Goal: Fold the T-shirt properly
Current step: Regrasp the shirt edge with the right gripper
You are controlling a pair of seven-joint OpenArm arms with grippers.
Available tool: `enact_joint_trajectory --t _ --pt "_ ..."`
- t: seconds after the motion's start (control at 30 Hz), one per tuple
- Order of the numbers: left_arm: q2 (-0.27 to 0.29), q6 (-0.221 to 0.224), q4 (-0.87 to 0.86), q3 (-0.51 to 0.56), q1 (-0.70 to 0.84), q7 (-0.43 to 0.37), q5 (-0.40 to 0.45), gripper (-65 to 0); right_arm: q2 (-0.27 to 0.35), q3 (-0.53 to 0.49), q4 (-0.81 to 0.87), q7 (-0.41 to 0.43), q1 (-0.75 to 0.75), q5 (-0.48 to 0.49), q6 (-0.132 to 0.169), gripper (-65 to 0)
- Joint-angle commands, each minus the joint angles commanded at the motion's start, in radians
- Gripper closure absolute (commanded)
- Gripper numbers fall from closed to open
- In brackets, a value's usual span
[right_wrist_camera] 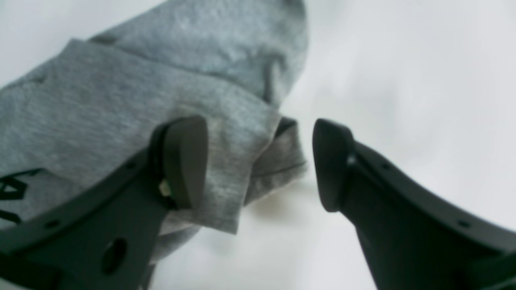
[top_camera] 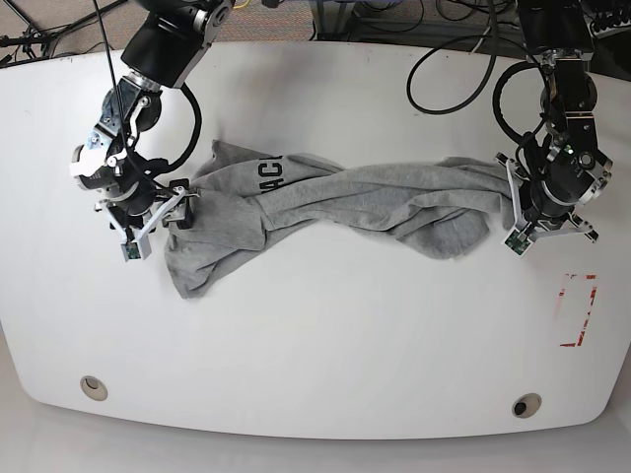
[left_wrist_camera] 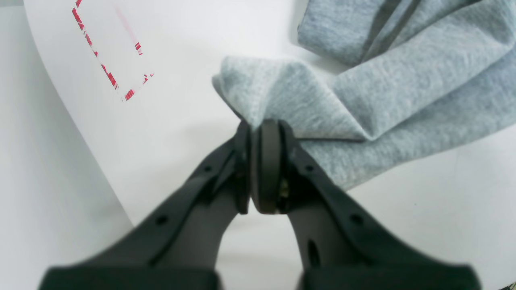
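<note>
On the table (top_camera: 315, 335), one T-shirt (top_camera: 335, 202), two hands.

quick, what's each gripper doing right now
Left gripper: closed, pinching a fold of the T-shirt.
Right gripper: open, straddling the shirt's edge, not gripping.

The T-shirt (top_camera: 325, 202) carries black block letters near its left end in the base view; "AC" can be made out, sideways, and the rest is lost in folds. The right wrist view shows only an unreadable scrap of black print. The table (top_camera: 315, 345) bears a dashed red outline without lettering.
</note>
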Motion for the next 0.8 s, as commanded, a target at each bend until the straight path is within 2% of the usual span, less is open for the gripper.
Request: enact_joint_trajectory --t 0.17,0.37,0.47,0.57,0.63,0.73,0.8 --pt "0.000 0.000 0.000 0.000 0.000 0.000 0.000 0.0 0.000 0.000 -0.041 0.034 0.000 0.000 0.000 -39.3" --pt "0.000 0.000 0.000 0.000 0.002 0.000 0.000 0.0 0.005 0.000 -0.071 0.035 0.018 0.000 0.000 -39.0" --pt "0.000 0.000 0.000 0.000 0.002 0.000 0.000 0.0 0.005 0.000 -0.066 0.035 0.018 -0.002 0.000 -31.4" --pt "0.000 0.000 0.000 0.000 0.002 0.000 0.000 0.0 0.005 0.000 -0.061 0.034 0.018 -0.002 0.000 -11.9" --pt "0.000 0.000 0.000 0.000 0.002 0.000 0.000 0.0 0.005 0.000 -0.046 0.034 0.017 -0.006 0.000 -1.9" --pt "-0.002 0.000 0.000 0.000 0.002 0.000 0.000 0.0 0.005 0.000 -0.003 0.028 0.009 -0.009 0.000 0.0" --pt "-0.002 0.000 0.000 0.000 0.002 0.000 0.000 0.0 0.005 0.000 0.037 0.012 -0.008 -0.009 0.000 -6.0"
